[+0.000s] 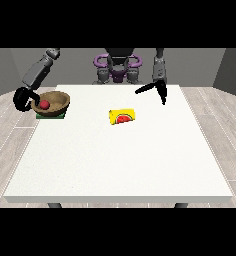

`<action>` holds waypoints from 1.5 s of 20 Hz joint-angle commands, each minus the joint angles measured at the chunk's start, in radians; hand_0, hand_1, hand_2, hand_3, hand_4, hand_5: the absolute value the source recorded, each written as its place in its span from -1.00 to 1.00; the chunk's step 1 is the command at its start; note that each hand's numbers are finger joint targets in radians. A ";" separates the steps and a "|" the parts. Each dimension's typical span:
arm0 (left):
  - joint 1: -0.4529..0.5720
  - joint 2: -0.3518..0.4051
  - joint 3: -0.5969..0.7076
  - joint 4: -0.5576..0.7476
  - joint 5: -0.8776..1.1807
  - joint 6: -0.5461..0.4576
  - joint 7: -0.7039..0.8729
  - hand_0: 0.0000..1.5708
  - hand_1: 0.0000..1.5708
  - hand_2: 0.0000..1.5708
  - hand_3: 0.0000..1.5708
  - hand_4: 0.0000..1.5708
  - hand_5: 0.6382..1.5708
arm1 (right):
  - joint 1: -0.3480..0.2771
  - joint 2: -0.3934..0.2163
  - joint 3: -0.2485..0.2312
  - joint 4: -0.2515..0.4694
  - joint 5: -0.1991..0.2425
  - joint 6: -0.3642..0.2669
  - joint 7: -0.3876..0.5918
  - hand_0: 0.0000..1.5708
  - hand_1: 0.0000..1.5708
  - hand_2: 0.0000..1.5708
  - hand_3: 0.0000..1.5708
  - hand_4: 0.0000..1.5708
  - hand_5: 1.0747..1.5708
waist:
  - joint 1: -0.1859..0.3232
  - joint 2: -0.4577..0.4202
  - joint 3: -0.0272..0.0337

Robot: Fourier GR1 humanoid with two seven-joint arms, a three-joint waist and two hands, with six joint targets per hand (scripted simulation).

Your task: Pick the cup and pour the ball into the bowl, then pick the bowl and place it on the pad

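Front view, from across the counter (120, 160): brown bowl (56, 102) sitting on the green pad (50, 115) at the far corner on the view's left, red ball (44, 104) lying inside it. Hand at the view's left (23, 98) is curling round the bowl's outer rim — gripping it. Yellow cup (122, 116) is lying on its side near mid-counter, well apart from the bowl. Hand at the view's right (157, 90) is hanging above the far edge, fingers straight and spread — holding nothing.
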 commanded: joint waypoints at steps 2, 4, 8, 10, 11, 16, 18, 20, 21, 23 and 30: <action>0.027 -0.024 -0.031 -0.099 -0.039 0.036 0.071 -1.00 -1.00 -1.00 -1.00 -1.00 0.98 | -0.011 -0.013 0.016 0.035 0.032 -0.004 -0.054 1.00 1.00 1.00 -0.44 0.31 1.00 | -0.029 0.003 -0.0003; 0.072 0.026 -0.013 -0.145 -0.001 -0.030 0.071 -1.00 -1.00 -1.00 -1.00 -1.00 0.98 | -0.031 -0.059 -0.036 0.079 -0.028 0.088 -0.008 1.00 1.00 1.00 -0.73 0.28 1.00 | -0.016 0.004 -0.0001; 0.097 -0.007 -0.039 -0.126 0.006 -0.040 0.099 -1.00 -1.00 -1.00 -1.00 -1.00 0.99 | -0.048 -0.062 -0.036 0.107 -0.037 0.039 0.107 1.00 1.00 1.00 -1.00 -0.03 0.99 | 0.000 -0.085 -0.0016; 0.083 -0.006 -0.039 -0.160 0.006 -0.037 0.094 -1.00 -1.00 -1.00 -1.00 -1.00 0.99 | -0.080 -0.086 -0.040 0.107 -0.040 0.052 0.111 1.00 1.00 1.00 -0.67 -0.06 1.00 | 0.007 -0.035 -0.0012; 0.096 0.013 0.003 -0.133 0.033 -0.040 0.066 -1.00 -1.00 -1.00 -1.00 -1.00 0.99 | -0.035 -0.095 -0.036 0.099 -0.042 0.126 0.086 1.00 1.00 1.00 -0.38 -0.06 1.00 | -0.035 -0.029 -0.0013; 0.075 0.035 0.026 -0.125 0.069 -0.078 0.060 -1.00 -1.00 -1.00 -1.00 -1.00 0.99 | -0.018 -0.036 0.020 0.075 0.017 0.042 0.042 1.00 1.00 1.00 0.18 -0.10 1.00 | -0.012 -0.034 -0.0020; 0.081 -0.007 -0.036 -0.187 0.014 -0.044 0.130 -1.00 -1.00 -1.00 -1.00 -1.00 0.99 | -0.031 0.026 0.043 0.072 0.043 -0.011 -0.012 1.00 1.00 1.00 0.29 -0.12 0.99 | -0.003 -0.024 -0.0011; 0.118 0.000 -0.020 -0.194 0.029 -0.047 0.092 -1.00 -1.00 -1.00 -1.00 -1.00 0.99 | -0.001 -0.054 0.060 0.077 0.068 0.040 0.013 1.00 1.00 1.00 0.54 -0.14 0.95 | -0.017 -0.025 -0.0015; 0.121 -0.005 -0.036 -0.221 0.018 -0.047 0.129 -1.00 -1.00 -1.00 -1.00 -1.00 0.99 | 0.004 -0.041 0.067 0.103 0.075 0.025 0.045 1.00 1.00 1.00 0.68 -0.17 0.92 | -0.009 -0.038 -0.0012; 0.114 -0.007 -0.052 -0.277 -0.004 -0.036 0.152 -1.00 -1.00 -1.00 -1.00 -1.00 0.99 | -0.008 -0.122 0.039 0.116 0.075 -0.063 0.043 1.00 1.00 0.89 0.46 -1.00 0.93 | -0.015 0.006 -0.0002; 0.110 0.018 -0.021 -0.327 0.006 -0.050 0.213 -1.00 -1.00 -1.00 -1.00 -1.00 0.99 | -0.042 -0.163 0.059 0.107 0.104 -0.070 0.059 -1.00 -1.00 -0.48 -0.70 -1.00 0.66 | -0.028 -0.001 -0.0008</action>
